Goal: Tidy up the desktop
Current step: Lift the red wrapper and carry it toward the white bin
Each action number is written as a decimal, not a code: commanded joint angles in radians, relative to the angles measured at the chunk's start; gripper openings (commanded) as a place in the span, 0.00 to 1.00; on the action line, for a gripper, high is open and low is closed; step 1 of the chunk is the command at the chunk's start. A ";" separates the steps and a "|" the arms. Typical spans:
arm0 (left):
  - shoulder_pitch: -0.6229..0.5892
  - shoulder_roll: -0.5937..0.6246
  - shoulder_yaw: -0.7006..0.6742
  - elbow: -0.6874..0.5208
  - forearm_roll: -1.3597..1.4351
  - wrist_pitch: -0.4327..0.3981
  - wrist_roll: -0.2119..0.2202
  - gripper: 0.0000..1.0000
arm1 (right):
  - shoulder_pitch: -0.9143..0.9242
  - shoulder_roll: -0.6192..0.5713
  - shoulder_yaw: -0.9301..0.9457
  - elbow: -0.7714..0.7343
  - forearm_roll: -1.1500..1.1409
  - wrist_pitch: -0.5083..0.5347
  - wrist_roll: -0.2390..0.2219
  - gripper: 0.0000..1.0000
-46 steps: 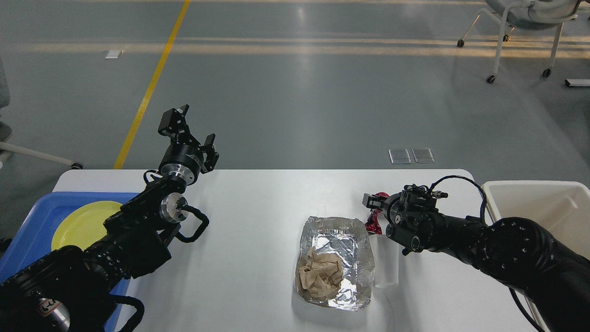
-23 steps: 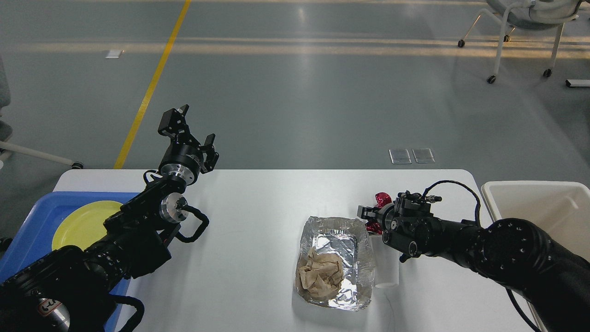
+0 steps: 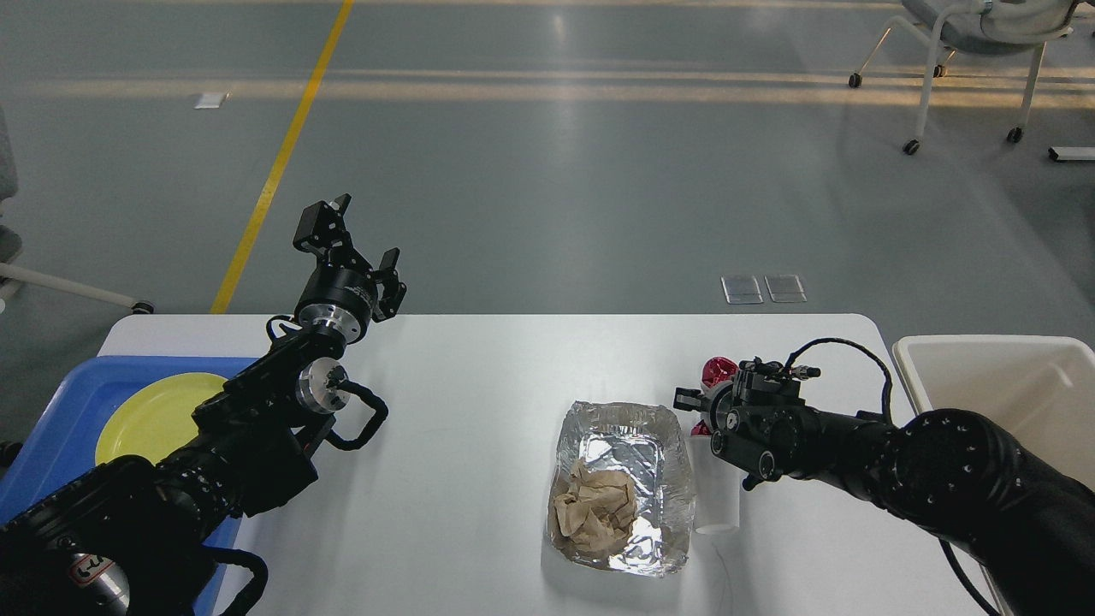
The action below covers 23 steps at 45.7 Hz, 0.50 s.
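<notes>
Desktop (image 3: 479, 376), white and round-cornered, filled the lower half of the head view, with grey floor beyond its far edge. One foil tray (image 3: 620, 483) sat right of centre, holding one crumpled wad of brown paper (image 3: 596, 509), likely gathered there for disposal. One white cup (image 3: 717, 492) touched the tray's right side. One shiny red wrapper (image 3: 717, 373) showed just past the right gripper (image 3: 695, 407), which hung low over the cup's far end. Its fingers were closing on the wrapper. One cream bin (image 3: 984, 351) waited at the table's right end, probably the place for the rubbish. At the left end, one blue tray (image 3: 81, 393) carried one yellow plate (image 3: 145, 419), apparently the spot for dishes. The left gripper (image 3: 359, 235) was raised above the table's far left edge, fingers spread and holding nothing, seemingly parked clear of the work. The wrapper, the cup and the foil tray appeared not yet cleared.
</notes>
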 commanded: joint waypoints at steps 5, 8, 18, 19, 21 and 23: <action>0.000 0.000 0.000 0.000 0.000 0.000 0.000 1.00 | 0.030 -0.006 0.001 0.006 0.001 0.000 0.000 0.00; 0.000 0.000 0.000 0.000 0.000 0.000 0.000 1.00 | 0.063 -0.008 0.001 0.009 0.001 0.000 0.000 0.00; 0.000 0.000 0.000 0.000 0.000 0.002 0.000 1.00 | 0.258 -0.058 0.031 0.084 0.013 0.063 0.000 0.00; 0.000 0.000 0.000 0.000 0.000 0.000 0.000 1.00 | 0.289 -0.072 0.041 0.104 0.014 0.077 -0.002 0.00; 0.000 0.000 0.000 0.000 0.000 0.000 0.000 1.00 | 0.344 -0.110 0.057 0.159 0.021 0.112 -0.003 0.00; 0.000 0.000 0.000 0.000 0.000 0.000 0.000 1.00 | 0.401 -0.158 0.074 0.214 0.027 0.167 -0.006 0.00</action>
